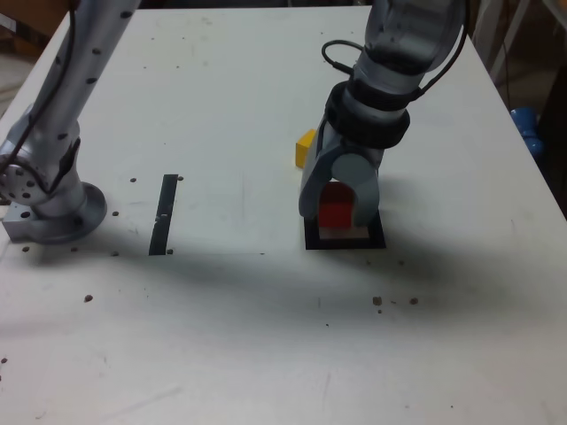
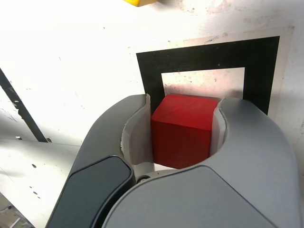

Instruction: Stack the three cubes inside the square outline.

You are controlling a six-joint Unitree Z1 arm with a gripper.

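We've got a big white table (image 1: pixel 266 336), matte and speckled with little dark marks, with no readable writing anywhere. The smooth grey plastic gripper (image 1: pixel 340 205) points down over the square outline (image 1: pixel 312 242), a flat black tape frame with a white centre. Its curved jaws are clamped on the matte red cube (image 2: pixel 183 128), right at that centre. A yellow cube (image 1: pixel 306 148) sits just behind.

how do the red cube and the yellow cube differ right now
The red cube sits between the gripper jaws; the yellow cube lies free on the table. The red cube is over the square outline; the yellow cube is outside it, beyond the arm. The red one shows only partly, and so does the yellow. Both are plain matte blocks.
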